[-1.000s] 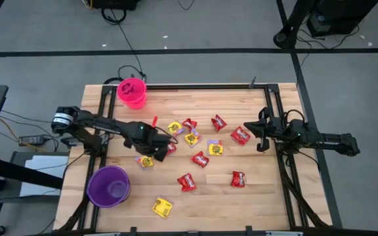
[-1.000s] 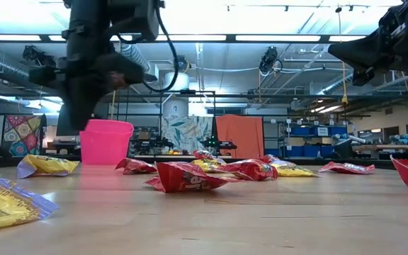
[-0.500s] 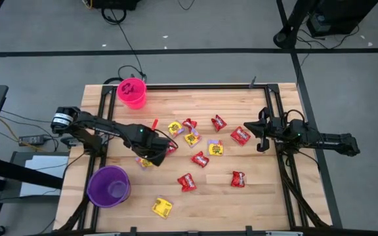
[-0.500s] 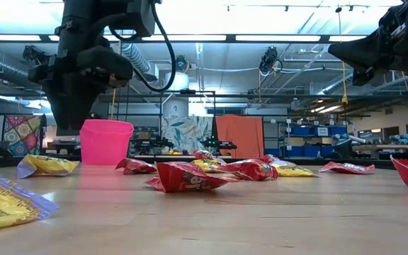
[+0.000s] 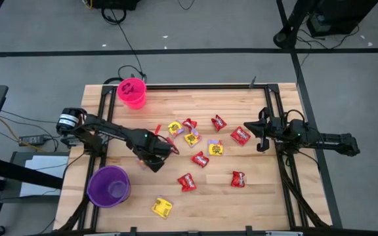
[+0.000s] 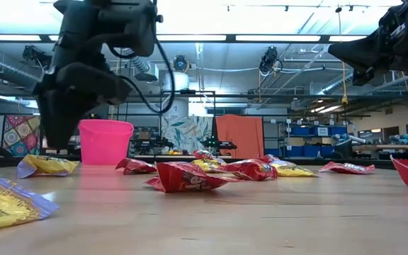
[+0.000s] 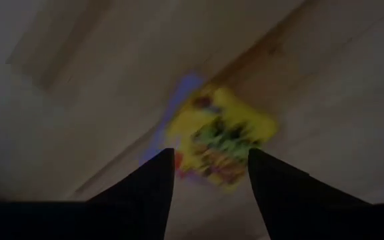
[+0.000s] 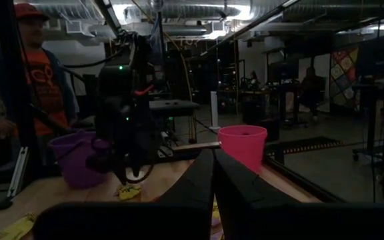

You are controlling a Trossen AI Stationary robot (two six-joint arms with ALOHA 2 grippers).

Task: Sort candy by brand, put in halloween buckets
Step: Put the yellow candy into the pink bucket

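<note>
From above, the left gripper [image 5: 157,159] hangs over the wood table [image 5: 268,196] between the purple bucket [image 5: 109,186] and the scatter of candy, and its arm hides whatever lies under it. The left wrist camera fills that in: the two dark fingers [image 7: 145,190] stand spread apart, with a yellow packet [image 7: 222,139] lying on the boards beyond them, blurred, not gripped.

The pink bucket [image 5: 132,92] sits at the table's far left corner; the purple one is at the near left, which the table-level view does not show at all. That low view does show the pink bucket [image 6: 105,142] behind a row of red packets [image 6: 190,177] and yellow ones [image 6: 44,166].

The right gripper [image 5: 261,133] waits at the right edge, and its own camera shows its fingers [image 8: 195,183] pressed shut, empty. That camera also catches a person [image 8: 42,93] standing beyond the table.
</note>
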